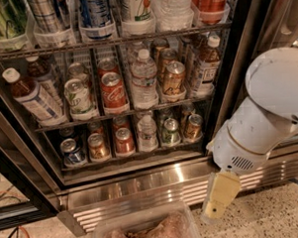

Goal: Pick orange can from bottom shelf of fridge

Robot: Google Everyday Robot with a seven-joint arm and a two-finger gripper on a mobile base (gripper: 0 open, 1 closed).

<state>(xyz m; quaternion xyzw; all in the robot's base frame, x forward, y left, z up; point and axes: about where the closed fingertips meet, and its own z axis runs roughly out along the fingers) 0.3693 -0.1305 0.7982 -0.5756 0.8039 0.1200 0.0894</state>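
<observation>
Barely begun: my claw [219, 197] hangs below the fridge [142, 188], wide open. Orange can [98, 146] sits untouched up-left on the bottom shelf [140, 155]; reach and grasp are left.

- No word, brand or number can be read for certain.
- The red can [113, 93] on the middle rack [139, 111] bears white cursive lettering, too blurred to spell out.
- The pincer [216, 207], low at the right before the fridge [156, 182] base, shows no legible marking.
</observation>
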